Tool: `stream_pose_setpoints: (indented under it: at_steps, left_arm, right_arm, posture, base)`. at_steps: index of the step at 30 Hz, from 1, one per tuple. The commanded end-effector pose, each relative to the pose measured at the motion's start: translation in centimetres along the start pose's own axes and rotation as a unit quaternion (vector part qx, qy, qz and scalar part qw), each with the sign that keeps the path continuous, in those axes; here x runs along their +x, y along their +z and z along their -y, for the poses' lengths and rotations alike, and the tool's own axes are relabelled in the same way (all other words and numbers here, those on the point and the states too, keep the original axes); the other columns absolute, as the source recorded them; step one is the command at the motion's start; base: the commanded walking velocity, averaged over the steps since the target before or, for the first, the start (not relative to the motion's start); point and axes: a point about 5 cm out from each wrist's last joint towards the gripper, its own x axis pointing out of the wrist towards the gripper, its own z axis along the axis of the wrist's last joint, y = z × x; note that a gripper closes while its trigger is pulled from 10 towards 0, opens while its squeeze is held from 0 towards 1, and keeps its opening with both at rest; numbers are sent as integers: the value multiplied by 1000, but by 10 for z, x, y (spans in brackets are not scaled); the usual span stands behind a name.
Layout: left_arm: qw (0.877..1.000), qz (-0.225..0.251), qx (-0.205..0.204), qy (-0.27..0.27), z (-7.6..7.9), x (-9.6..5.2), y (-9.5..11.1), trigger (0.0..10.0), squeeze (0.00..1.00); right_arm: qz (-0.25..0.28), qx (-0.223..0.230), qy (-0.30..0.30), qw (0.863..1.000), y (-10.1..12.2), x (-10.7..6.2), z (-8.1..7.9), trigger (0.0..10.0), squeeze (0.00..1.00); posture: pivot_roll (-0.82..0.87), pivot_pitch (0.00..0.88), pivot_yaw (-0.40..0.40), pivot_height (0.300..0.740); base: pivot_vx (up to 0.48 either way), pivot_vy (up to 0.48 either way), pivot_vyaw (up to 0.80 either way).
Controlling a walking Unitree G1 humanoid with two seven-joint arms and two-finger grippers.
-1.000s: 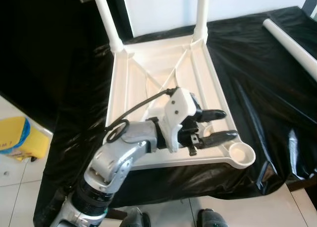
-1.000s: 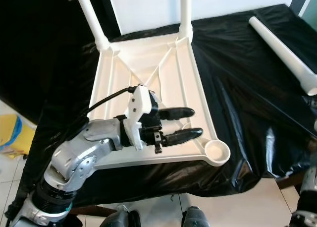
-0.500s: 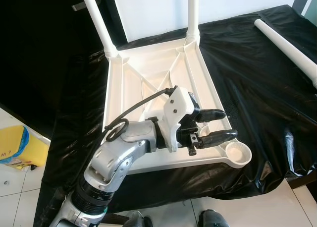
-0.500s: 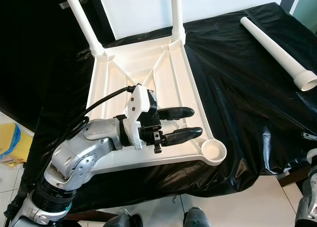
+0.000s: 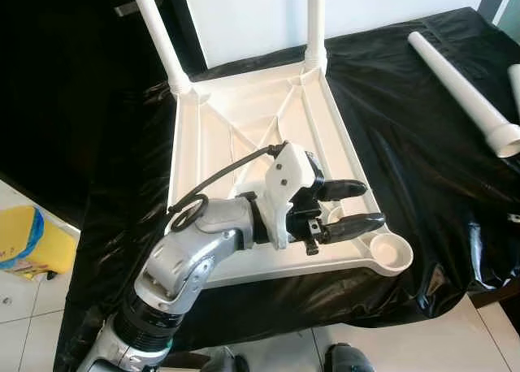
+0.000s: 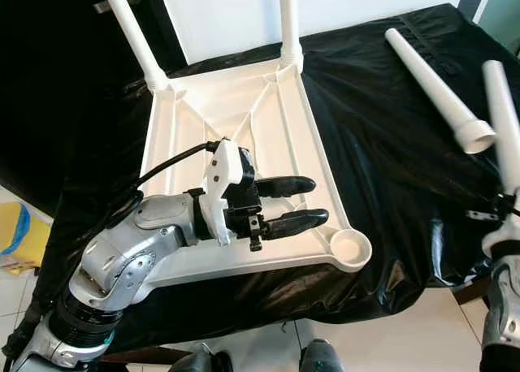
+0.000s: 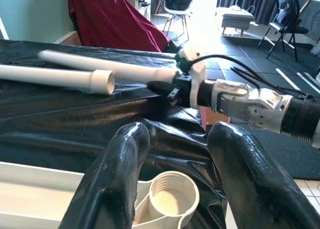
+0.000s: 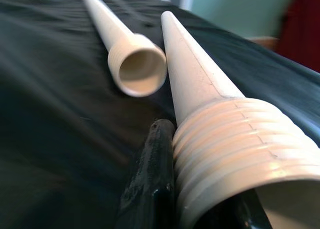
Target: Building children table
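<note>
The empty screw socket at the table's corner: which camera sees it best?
The left wrist view: the socket sits close, between the left gripper fingers, its inner threads visible. Both eye views show it from above as a small round cup.

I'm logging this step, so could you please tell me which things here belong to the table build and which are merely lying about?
Belongs to the job:
- upturned white tabletop
- empty corner socket
- loose leg on the black cover
- leg held by the right gripper
- left gripper, open above the tabletop

Lying about:
- yellow bag on the floor
</note>
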Motion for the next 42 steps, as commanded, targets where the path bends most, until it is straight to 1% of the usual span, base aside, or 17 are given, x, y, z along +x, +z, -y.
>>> stream_pose_setpoints:
  at_steps: [1,3,4,10,17,18,21,23,24,30,35,36,37,38,39,41,42]
  left_arm:
    - [1000,2,5,-8,1,-4,1,10000,0]
    - [1000,1,5,-6,1,-4,1,10000,0]
    - [1000,0,5,-4,2,-5,1,10000,0]
    - [1000,1,5,-1,2,-5,1,10000,0]
    - [1000,1,4,1,3,-5,1,10000,0]
    - [1000,1,4,2,2,-4,1,10000,0]
    - [1000,2,4,3,2,-4,1,10000,0]
    - [1000,10,-2,9,0,-4,2,10000,0]
    - [1000,10,-2,9,0,-4,2,10000,0]
    - [999,22,-10,32,-9,-4,6,10000,0]
    - [996,42,-43,63,-21,-7,8,10000,0]
    - [996,42,-43,63,-21,-7,8,10000,0]
    - [996,45,-51,66,-23,-8,8,10000,184]
    - [993,50,-79,70,-26,-9,5,10000,1000]
    - [993,50,-79,70,-26,-9,5,10000,1000]
    - [984,74,-143,78,-32,-14,1,10000,1000]
    - [984,74,-143,78,-32,-14,1,10000,1000]
  right_arm:
    - [-16,8,42,999,-6,0,-11,10000,0]
    - [-8,11,65,998,-1,2,-16,10000,0]
    - [1,20,110,994,4,4,-28,10000,0]
    - [0,25,137,990,2,3,-40,10000,0]
    - [13,18,94,995,1,5,-35,10000,0]
    - [33,17,65,997,6,7,-32,10000,0]
    - [47,17,45,998,10,8,-29,10000,0]
    - [97,18,21,995,29,9,-33,10000,0]
    - [97,18,21,995,29,9,-33,10000,0]
    - [156,13,21,987,51,8,-56,10000,0]
    - [188,32,50,980,60,0,-101,10000,0]
    - [188,32,50,980,60,0,-101,10000,0]
    - [192,28,54,980,61,-2,-106,10000,0]
    - [198,25,62,978,62,-4,-114,10000,0]
    - [198,25,62,978,62,-4,-114,10000,0]
    - [206,16,68,976,64,-11,-128,10000,0]
    - [206,16,68,976,64,-11,-128,10000,0]
  posture:
    - [-64,134,98,740]
    - [-62,135,95,740]
    - [-59,134,91,740]
    - [-54,133,86,740]
    - [-51,132,84,740]
    - [-50,129,83,740]
    - [-50,127,83,740]
    - [-51,123,80,740]
    - [-51,123,80,740]
    - [-52,118,75,740]
    - [-49,114,66,740]
    - [-49,114,66,740]
    - [-49,114,66,740]
    - [-44,113,62,740]
    - [-44,113,62,740]
    - [-37,108,53,740]
    - [-37,108,53,740]
  base:
    - [0,0,0]
    - [0,0,0]
    - [0,0,0]
    - [0,0,0]
    - [0,0,0]
    - [0,0,0]
    - [0,0,0]
    - [0,0,0]
    - [0,0,0]
    - [0,0,0]
    - [0,0,0]
    - [0,0,0]
    - [0,0,0]
    - [0,0,0]
    - [0,0,0]
    - [0,0,0]
    - [0,0,0]
